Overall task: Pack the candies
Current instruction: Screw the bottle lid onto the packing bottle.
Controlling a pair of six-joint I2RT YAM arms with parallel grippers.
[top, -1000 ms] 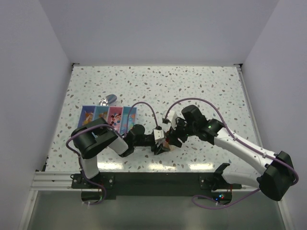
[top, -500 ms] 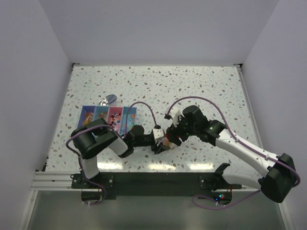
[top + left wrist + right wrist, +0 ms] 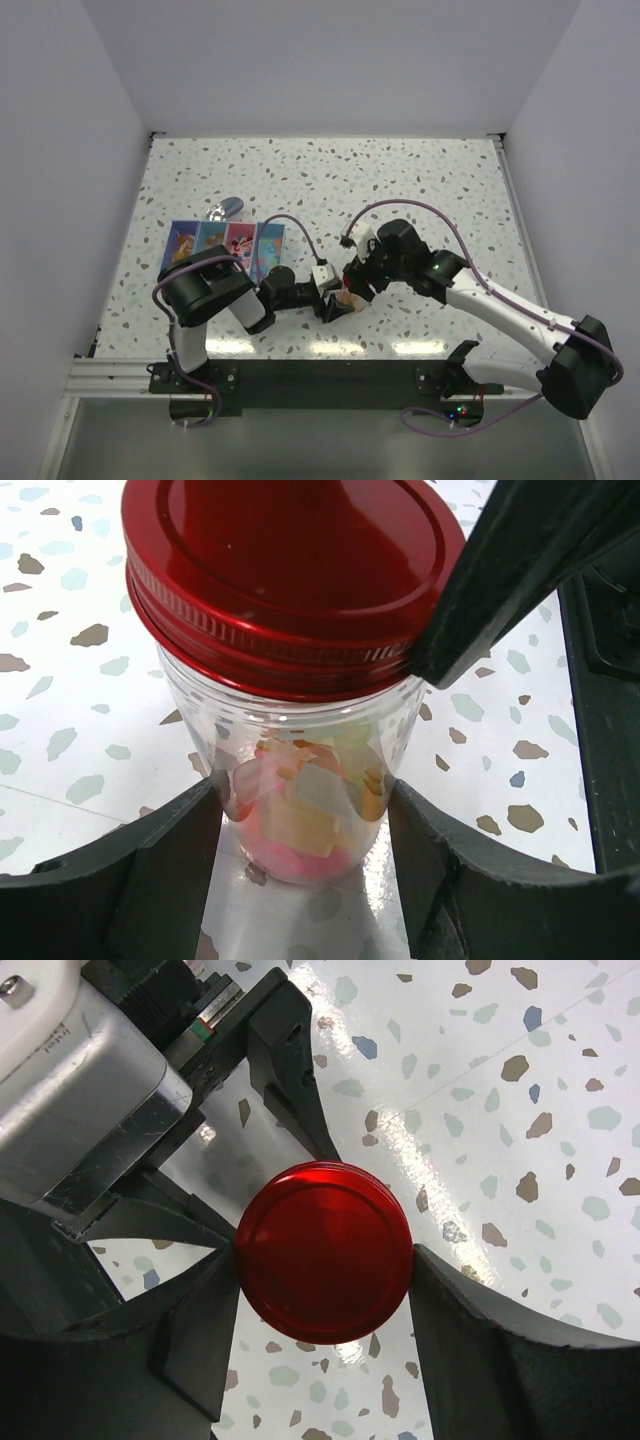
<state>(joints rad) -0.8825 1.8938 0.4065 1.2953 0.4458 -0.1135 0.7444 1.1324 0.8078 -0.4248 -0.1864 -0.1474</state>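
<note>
Red lid (image 3: 325,1220) is sitting on the clear jar (image 3: 200,710), with the right gripper (image 3: 325,1260) pinching the lid; the left gripper (image 3: 305,855) is clamping the jar, the candies (image 3: 300,815) lying inside.

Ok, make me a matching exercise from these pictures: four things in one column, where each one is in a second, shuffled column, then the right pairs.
Column one:
1 lid
2 candies
3 left claw
4 right claw

Column two:
A inside the jar
B closed on the lid's rim
C on top of the jar
D closed on the jar's clear wall

Pairs: 1-C, 2-A, 3-D, 4-B
</note>
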